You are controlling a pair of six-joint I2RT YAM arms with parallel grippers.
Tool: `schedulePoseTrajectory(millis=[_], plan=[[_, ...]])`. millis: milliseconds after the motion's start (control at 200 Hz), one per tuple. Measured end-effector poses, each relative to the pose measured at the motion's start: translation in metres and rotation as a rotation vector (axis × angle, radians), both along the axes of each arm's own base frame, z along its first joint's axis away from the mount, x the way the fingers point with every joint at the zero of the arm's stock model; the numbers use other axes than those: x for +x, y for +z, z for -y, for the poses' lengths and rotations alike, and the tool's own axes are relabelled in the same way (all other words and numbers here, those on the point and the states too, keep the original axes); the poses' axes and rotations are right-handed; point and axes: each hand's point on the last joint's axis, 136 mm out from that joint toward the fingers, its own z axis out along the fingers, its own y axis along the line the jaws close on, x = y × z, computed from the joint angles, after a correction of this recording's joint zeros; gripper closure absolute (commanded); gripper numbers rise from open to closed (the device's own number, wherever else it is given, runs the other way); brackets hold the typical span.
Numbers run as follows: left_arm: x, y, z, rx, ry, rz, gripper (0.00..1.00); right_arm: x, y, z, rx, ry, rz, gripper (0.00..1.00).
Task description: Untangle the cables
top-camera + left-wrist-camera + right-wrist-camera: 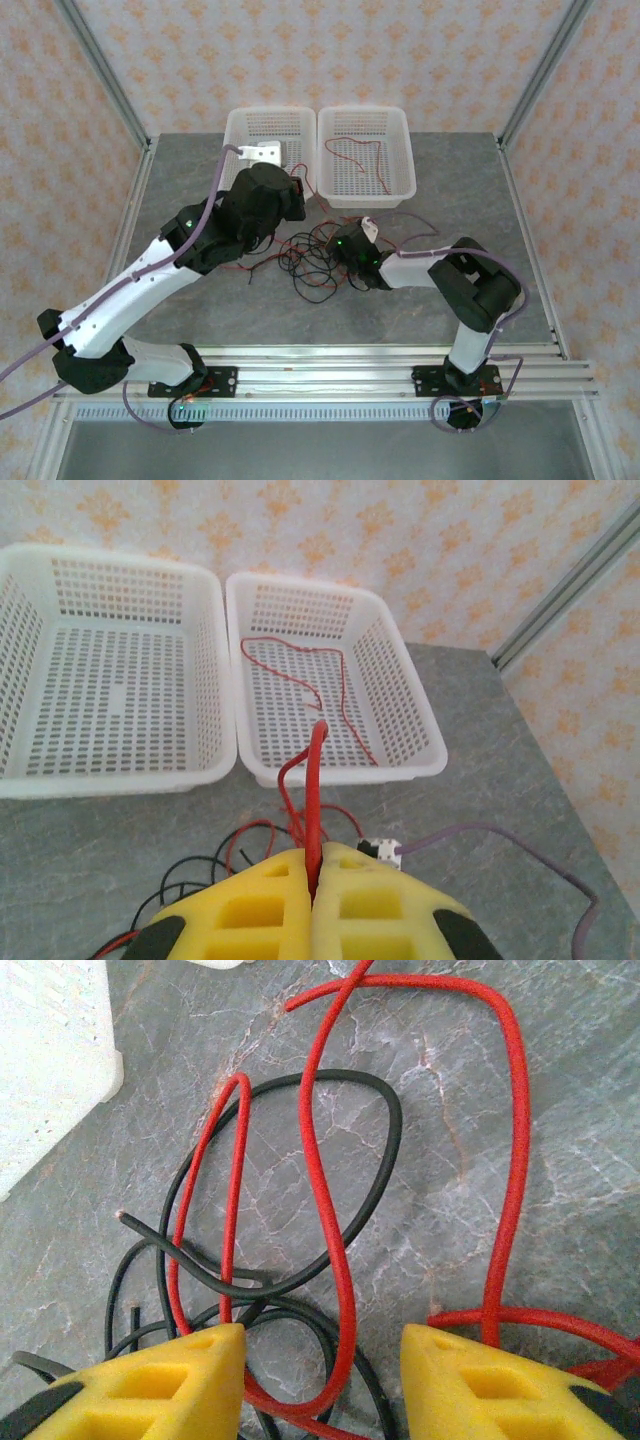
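Since I want one strand drawn clear of the knot, my left gripper (313,865) is clamped shut on a red cable (317,770), while the right gripper (322,1360) hangs half open astride loops, holding nothing. The cables (310,265), thin red and black curls, lie heaped on the table (450,205) near the baskets (405,150).

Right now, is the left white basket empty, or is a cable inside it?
Empty: the left basket shows a bare perforated floor; one red cable lies in the right basket beside it.
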Motion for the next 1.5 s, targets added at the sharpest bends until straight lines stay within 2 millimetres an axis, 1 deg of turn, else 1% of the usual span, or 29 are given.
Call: schedulePoseTrajectory(millis=[80, 150, 240, 315, 410, 546, 606, 781, 906, 956, 1036, 1156, 1271, 1326, 1502], plan=[[0.003, 0.011, 0.002, 0.003, -0.001, 0.022, 1.00, -0.002, 0.001, 0.002, 0.000, -0.002, 0.003, 0.55], [0.010, 0.020, 0.005, 0.016, 0.013, 0.042, 1.00, -0.006, 0.001, 0.007, -0.006, -0.005, 0.002, 0.55], [0.025, 0.031, 0.012, 0.042, 0.043, 0.066, 1.00, -0.014, 0.002, 0.016, -0.030, 0.001, 0.001, 0.54], [0.042, 0.038, 0.020, 0.062, 0.066, 0.083, 1.00, -0.019, 0.008, 0.022, -0.051, 0.015, 0.010, 0.54], [0.065, 0.037, 0.026, 0.097, 0.090, 0.090, 1.00, -0.021, 0.023, 0.026, -0.065, 0.035, 0.045, 0.54], [0.097, 0.031, 0.031, 0.136, 0.116, 0.094, 1.00, -0.025, 0.051, 0.032, -0.061, 0.054, 0.107, 0.54], [0.110, 0.027, 0.034, 0.148, 0.121, 0.099, 1.00, -0.027, 0.063, 0.035, -0.059, 0.058, 0.131, 0.54], [0.141, 0.018, 0.046, 0.147, 0.105, 0.120, 1.00, -0.034, 0.087, 0.044, -0.060, 0.058, 0.175, 0.54], [0.163, 0.008, 0.058, 0.144, 0.079, 0.137, 1.00, -0.041, 0.100, 0.053, -0.060, 0.052, 0.198, 0.54], [0.172, 0.004, 0.064, 0.137, 0.070, 0.146, 1.00, -0.043, 0.102, 0.056, -0.061, 0.051, 0.201, 0.54], [0.186, -0.008, 0.077, 0.137, 0.047, 0.156, 1.00, -0.047, 0.104, 0.060, -0.064, 0.052, 0.199, 0.54], [0.207, -0.029, 0.094, 0.138, 0.017, 0.170, 1.00, -0.057, 0.105, 0.069, -0.066, 0.049, 0.199, 0.54], [0.224, -0.052, 0.110, 0.147, -0.013, 0.180, 1.00, -0.062, 0.112, 0.076, -0.064, 0.040, 0.211, 0.54], [0.231, -0.061, 0.115, 0.152, -0.018, 0.186, 1.00, -0.064, 0.114, 0.079, -0.064, 0.034, 0.216, 0.54], [0.255, -0.098, 0.128, 0.174, -0.033, 0.179, 1.00, -0.068, 0.118, 0.085, -0.064, 0.026, 0.219, 0.54]])
